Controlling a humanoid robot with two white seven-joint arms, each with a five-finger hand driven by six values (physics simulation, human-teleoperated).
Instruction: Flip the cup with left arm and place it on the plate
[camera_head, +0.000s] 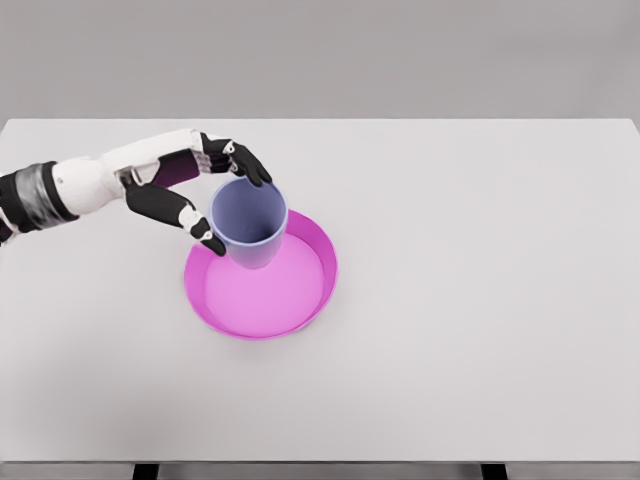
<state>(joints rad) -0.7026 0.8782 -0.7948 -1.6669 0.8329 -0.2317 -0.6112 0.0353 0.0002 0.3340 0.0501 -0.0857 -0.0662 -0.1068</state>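
**Setting the cup on the plate**

Standing mouth-up, the lavender-blue tapered plastic cup (249, 228) sits over the back-left part of the round pink plate (300, 300). It looks light, rigid and smooth-walled, best gripped around the upper wall. The left hand (200, 195) is clamped there, thumb and fingers on opposite sides of the rim.

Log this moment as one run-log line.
left hand: shut on blue-grey plastic cup | cup: upright, mouth up, over round pink plate | contact with plate: unclear | right arm: out of view
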